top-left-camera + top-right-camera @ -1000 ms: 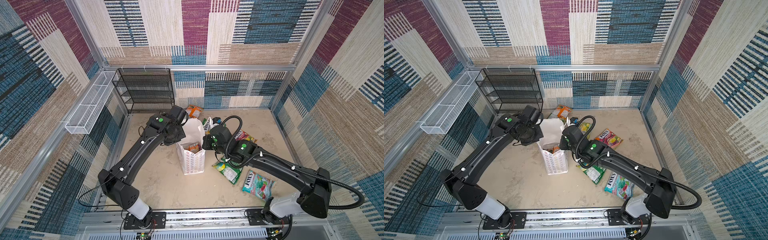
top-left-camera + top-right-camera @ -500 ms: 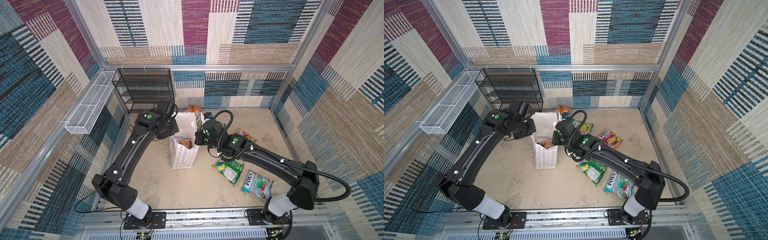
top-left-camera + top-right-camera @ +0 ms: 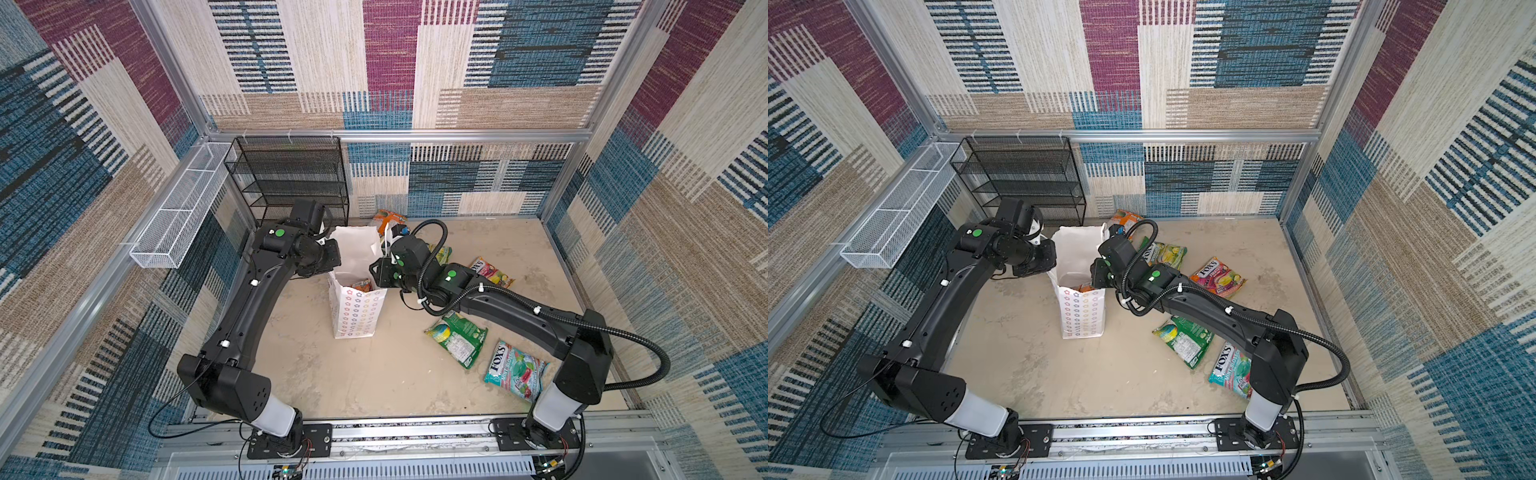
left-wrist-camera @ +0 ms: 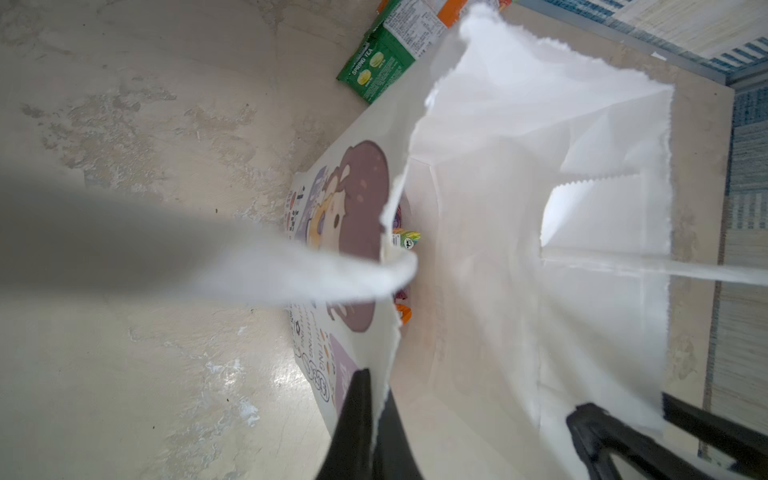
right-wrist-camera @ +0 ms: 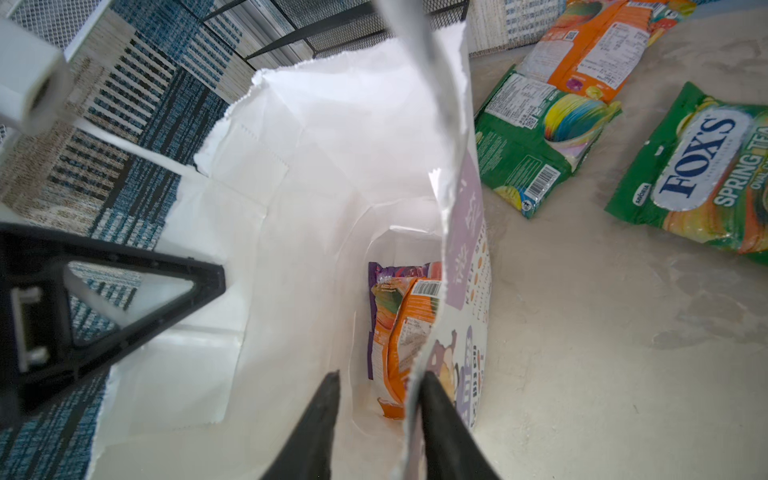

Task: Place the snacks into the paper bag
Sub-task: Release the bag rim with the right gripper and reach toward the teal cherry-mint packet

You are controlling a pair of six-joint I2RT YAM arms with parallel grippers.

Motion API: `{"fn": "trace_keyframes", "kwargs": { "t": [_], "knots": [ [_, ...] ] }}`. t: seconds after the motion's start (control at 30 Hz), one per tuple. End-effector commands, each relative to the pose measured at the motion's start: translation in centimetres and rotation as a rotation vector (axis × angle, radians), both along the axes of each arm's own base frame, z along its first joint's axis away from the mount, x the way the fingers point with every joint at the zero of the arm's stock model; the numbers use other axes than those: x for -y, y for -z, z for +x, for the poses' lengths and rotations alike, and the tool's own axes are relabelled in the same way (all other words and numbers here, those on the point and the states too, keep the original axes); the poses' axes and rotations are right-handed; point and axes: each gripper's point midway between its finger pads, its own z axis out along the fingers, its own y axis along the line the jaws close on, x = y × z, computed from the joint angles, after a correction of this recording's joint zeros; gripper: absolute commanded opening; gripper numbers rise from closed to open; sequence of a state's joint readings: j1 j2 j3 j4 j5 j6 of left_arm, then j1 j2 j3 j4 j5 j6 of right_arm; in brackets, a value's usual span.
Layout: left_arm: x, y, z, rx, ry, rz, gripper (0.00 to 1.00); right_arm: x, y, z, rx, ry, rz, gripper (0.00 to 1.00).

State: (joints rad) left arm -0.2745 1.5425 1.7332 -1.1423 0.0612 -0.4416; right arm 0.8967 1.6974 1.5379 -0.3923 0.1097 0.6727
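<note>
Upright mid-floor, paper bag (image 3: 358, 316); rim at 9 o'clock clamped by left gripper (image 4: 374, 390), right gripper (image 5: 380, 376) parted astride 3 o'clock wall. From right wrist: orange packet (image 5: 409, 332), purple packet (image 5: 380, 274) inside. Both top views only: teal packet (image 3: 515, 370), 4 o'clock.

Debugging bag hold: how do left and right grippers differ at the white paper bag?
The left gripper is shut, pinching the rim of the white paper bag; the right gripper straddles it, jaws apart. In both top views the left is at the bag's left edge, the right at its right. Both black, at its mouth.
</note>
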Motion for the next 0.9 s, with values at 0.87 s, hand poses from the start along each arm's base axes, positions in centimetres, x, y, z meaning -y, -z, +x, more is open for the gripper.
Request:
{"fn": "trace_keyframes", "kwargs": {
  "t": [0.87],
  "knots": [
    [1.2,0.6,0.5,0.089,0.116,-0.044,0.0,18.5,-7.9,1.4,0.084,0.356,0.004,1.0]
  ]
}}
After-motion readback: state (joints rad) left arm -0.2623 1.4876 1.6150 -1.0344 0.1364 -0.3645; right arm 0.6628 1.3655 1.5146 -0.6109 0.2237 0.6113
